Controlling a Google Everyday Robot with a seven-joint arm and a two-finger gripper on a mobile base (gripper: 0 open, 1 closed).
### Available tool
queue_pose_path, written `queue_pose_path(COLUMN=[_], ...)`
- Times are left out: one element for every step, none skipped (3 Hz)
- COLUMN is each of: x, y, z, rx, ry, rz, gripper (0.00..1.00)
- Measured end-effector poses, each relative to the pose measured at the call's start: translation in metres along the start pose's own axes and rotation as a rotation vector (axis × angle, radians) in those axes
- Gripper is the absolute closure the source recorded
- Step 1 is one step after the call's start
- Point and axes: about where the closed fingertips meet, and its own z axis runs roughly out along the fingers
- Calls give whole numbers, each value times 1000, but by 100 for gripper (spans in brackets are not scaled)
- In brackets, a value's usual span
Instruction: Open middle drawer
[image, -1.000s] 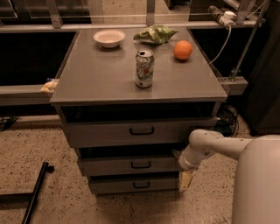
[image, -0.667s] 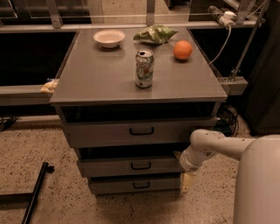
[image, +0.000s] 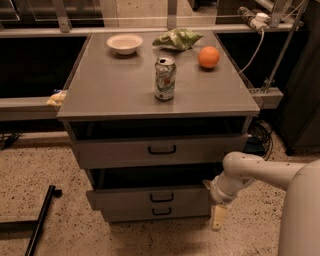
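The grey cabinet has three drawers stacked under its top. The middle drawer (image: 130, 199) has a small black pull handle (image: 161, 197) and stands pulled partly out, with a dark gap above its front. My gripper (image: 218, 217) hangs from the white arm (image: 240, 172) at the drawer's right front corner, beside the drawer's end and low near the floor. The top drawer (image: 120, 151) sits above it and the bottom drawer (image: 125, 214) shows just below it.
On the cabinet top (image: 110, 90) stand a soda can (image: 165, 77), a white bowl (image: 124, 43), a green bag (image: 177, 38) and an orange (image: 208, 57). A black bar (image: 42, 215) lies on the speckled floor at left. Cables hang at right.
The middle drawer's front has slid further out toward the camera, widening the dark gap above it. My gripper has moved outward with it. The objects on top have not moved.
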Motion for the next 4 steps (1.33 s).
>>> queue_pose_path(x=[2,3,-4,-4], y=[24,50,85,85], z=[-3,-7,-17,-16], rx=[-38,-77,-126,-126], ry=[-8,-14,-23,-23], rz=[29,61,91,91], gripper=[0,0,0,0])
